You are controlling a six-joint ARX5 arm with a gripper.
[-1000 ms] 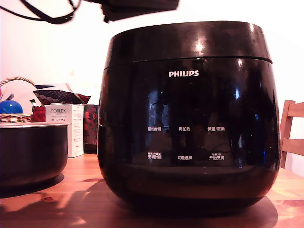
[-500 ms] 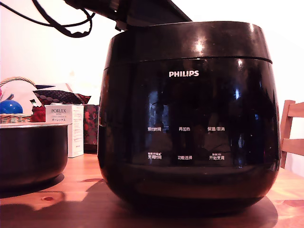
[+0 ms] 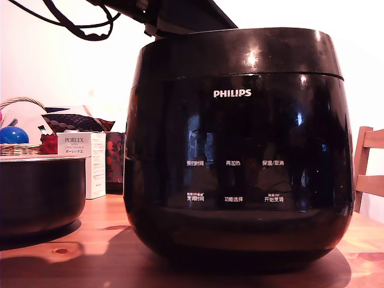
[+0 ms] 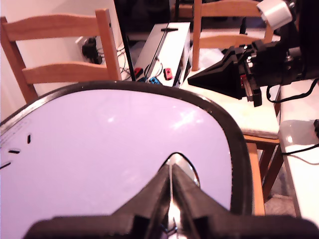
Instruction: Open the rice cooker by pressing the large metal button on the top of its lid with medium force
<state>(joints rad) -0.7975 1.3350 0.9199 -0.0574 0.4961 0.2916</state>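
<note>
The glossy black rice cooker (image 3: 240,150) with the white PHILIPS logo stands on the wooden table, filling the exterior view. Its lid (image 3: 240,51) is down and flush with the body. My arm (image 3: 174,15) reaches in over the lid's top from the exterior view's upper left, and the lid's edge hides the fingertips there. In the wrist view the lid (image 4: 99,149) reflects pale light. My gripper (image 4: 171,167) is shut, its black fingers pressed together. The tips sit right at the shiny metal button (image 4: 190,170); whether they touch it I cannot tell.
A dark pot (image 3: 39,192) with a pale rim stands at the exterior view's left, with a white Porlex box (image 3: 81,162) and a basket holding a blue ball (image 3: 13,135) behind it. A wooden chair (image 3: 369,168) is at the right. Another black device (image 4: 239,72) shows beyond the lid.
My arm came down from the top edge of the exterior view to the lid's top, then settled there with little further motion. The lid has stayed down.
</note>
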